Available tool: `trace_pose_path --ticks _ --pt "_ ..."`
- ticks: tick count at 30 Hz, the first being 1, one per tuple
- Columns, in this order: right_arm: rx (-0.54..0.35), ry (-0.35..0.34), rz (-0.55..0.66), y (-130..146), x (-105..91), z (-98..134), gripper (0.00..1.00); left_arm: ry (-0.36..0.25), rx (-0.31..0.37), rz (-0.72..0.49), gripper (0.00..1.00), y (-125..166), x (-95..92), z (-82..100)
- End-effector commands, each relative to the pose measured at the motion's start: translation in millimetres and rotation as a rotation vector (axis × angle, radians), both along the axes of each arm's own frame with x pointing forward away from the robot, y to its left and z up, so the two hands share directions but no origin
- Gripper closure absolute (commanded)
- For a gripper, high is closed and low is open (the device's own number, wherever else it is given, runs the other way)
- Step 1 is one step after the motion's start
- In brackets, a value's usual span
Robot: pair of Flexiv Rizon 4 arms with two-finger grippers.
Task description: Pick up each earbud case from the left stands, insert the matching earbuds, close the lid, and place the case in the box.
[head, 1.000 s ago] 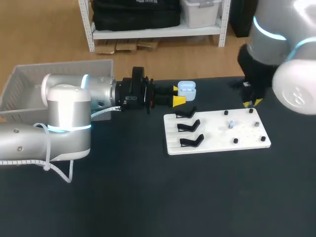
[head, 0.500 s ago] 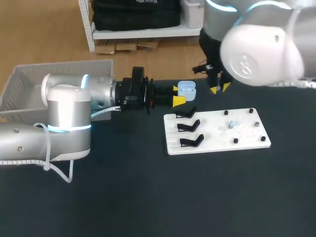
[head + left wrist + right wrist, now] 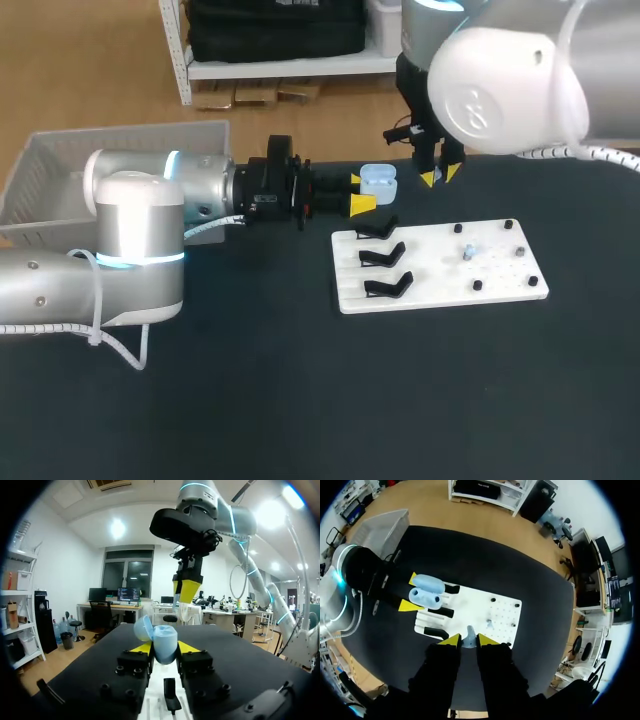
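Earbud case [image 3: 378,184], pale blue with its lid [image 3: 142,628] swung open and tilted up to one side of the body, is held clear of the worktop [image 3: 300,400] between the yellow tips of the left pincer [image 3: 359,192], which pinches it from both sides. The left arm [image 3: 140,215] comes in level from the left side, its fingers pointing across toward the right. Just beyond the case and a little higher hangs the right pincer [image 3: 439,175], pointing straight down, its two tips pressed on a small whitish earbud [image 3: 469,636] gripped between them; this earbud is near the open case but apart from it. Beneath the right pincer, and just beside the left one, a white board [image 3: 430,285] lies flat on the black worktop. Along the board's edge nearest the left pincer are three black stands [image 3: 383,256], set in a row one after another. Farther across the board a second earbud [image 3: 467,252], small and pale, sits upright among several black pegs [image 3: 477,286] that are spread over the white surface. Well away on the left, behind the left arm at the worktop's far edge, is a white mesh box [image 3: 60,165].
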State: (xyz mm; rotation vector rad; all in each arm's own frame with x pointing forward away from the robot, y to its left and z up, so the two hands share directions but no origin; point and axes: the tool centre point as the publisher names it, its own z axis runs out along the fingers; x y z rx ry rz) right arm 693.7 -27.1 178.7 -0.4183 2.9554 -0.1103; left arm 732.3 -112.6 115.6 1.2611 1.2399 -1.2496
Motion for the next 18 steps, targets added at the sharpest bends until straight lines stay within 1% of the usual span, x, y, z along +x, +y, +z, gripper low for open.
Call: trace_pose_path --ticks 1,10,13,17,18 --pt "0.000 -0.005 -0.002 -0.6 -2.0 0.1 1.00 -0.011 -0.002 0.006 1.00 -0.8 0.5 -1.0" --pt "0.000 -0.005 -0.002 -0.6 -2.0 0.1 1.00 -0.065 -0.040 -0.009 1.00 -5.2 -1.4 2.3" --pt "0.000 -0.005 -0.002 -0.6 -2.0 0.1 1.00 -0.085 -0.037 -0.015 1.00 -5.4 -2.8 1.3" --pt "0.023 0.041 -0.050 2.1 -1.3 -1.6 1.00 -0.102 -0.032 -0.026 1.00 -6.9 -4.3 -1.1" --pt "0.017 0.049 -0.063 2.9 -1.5 -1.4 1.00 -0.103 -0.030 -0.030 1.00 -7.6 -4.6 -2.1"
